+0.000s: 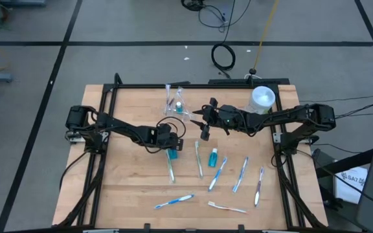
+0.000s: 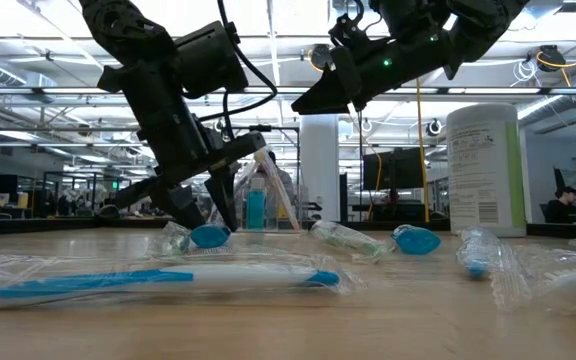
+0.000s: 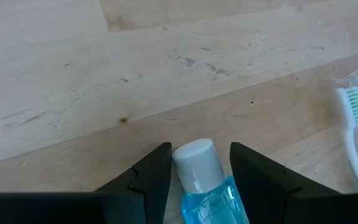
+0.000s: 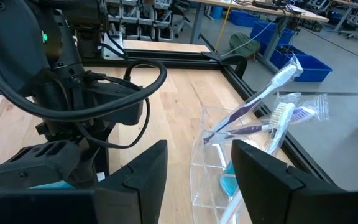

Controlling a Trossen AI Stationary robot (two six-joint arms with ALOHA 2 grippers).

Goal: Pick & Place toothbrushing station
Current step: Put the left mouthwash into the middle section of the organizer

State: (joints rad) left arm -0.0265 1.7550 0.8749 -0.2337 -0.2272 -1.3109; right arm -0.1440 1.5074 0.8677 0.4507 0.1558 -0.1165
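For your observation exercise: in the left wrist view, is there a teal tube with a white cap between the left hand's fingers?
Yes, the teal tube lies white cap forward between the left hand's two dark fingers.
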